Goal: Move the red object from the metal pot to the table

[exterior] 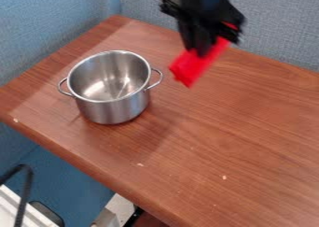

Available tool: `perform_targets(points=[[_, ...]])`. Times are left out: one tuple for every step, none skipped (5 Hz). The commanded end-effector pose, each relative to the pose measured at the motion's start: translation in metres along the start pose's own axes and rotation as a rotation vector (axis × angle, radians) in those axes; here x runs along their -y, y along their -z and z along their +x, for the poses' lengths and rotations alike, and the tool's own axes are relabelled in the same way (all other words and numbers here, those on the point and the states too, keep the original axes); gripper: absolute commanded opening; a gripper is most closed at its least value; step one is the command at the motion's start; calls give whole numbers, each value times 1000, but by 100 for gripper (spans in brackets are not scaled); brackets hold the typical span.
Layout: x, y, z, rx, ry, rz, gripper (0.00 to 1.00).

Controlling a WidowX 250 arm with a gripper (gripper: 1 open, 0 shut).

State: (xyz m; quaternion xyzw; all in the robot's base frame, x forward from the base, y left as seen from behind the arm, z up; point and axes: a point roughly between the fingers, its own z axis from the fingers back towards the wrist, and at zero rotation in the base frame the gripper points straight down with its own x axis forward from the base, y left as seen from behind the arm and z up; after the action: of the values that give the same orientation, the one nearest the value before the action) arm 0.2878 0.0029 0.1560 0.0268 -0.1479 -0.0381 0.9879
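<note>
My gripper (204,44) hangs from the dark arm at the top of the view, pointing steeply down, shut around the middle of the red object (189,68). The bright red block tilts down to the left and hovers above the table (237,147), just right of the metal pot (112,87). The pot stands upright on the left part of the table; its shiny inside shows nothing in it. The block's lower end is near the pot's right handle (157,76) but apart from it.
A blue wall (62,25) runs behind and to the left of the table. The tabletop's left corner and front edge fall away to the floor, where a black cable (25,189) lies at the lower left.
</note>
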Motion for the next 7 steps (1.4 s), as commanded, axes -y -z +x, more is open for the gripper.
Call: perform_targets(points=[[17, 2, 8, 39, -31, 8, 0], [39, 18, 7, 20, 6, -11, 0], [60, 35, -2, 1, 47, -29, 0], [42, 32, 0, 1, 0, -27, 0], [6, 30, -4, -17, -88, -8, 0], [0, 28, 0, -16, -108, -20, 0], [10, 46, 3, -35, -67, -13, 0]])
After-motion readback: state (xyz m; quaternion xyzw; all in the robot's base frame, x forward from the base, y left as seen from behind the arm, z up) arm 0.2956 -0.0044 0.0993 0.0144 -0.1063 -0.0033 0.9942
